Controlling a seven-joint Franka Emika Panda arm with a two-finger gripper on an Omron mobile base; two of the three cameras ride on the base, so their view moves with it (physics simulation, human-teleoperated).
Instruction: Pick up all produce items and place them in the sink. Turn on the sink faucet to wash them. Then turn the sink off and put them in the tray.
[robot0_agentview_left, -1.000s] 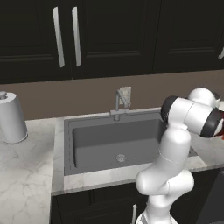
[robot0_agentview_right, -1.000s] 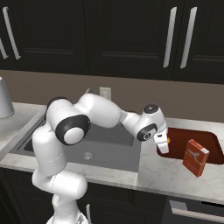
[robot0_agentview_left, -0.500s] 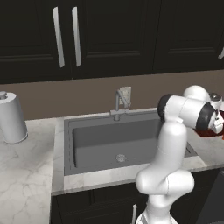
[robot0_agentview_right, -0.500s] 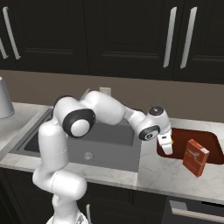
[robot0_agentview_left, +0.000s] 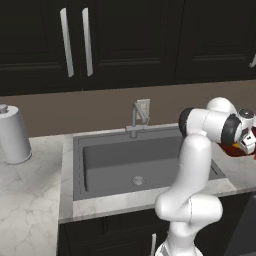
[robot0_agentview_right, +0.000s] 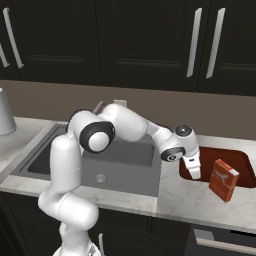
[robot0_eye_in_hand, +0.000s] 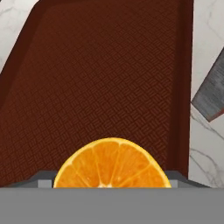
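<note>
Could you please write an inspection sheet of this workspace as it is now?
Surface: marble counter around the sink and tray.
Job's things: orange half, cut face up, between the fingers over the dark red tray; sink with nothing in it, no water seen at the faucet.
Clutter: red box standing at the tray's front edge; paper towel roll at the counter's left.
Grippers: gripper shut on the orange half, low over the tray.
Cables: nothing seen.
Surroundings: dark cabinets, wall outlet plate.
</note>
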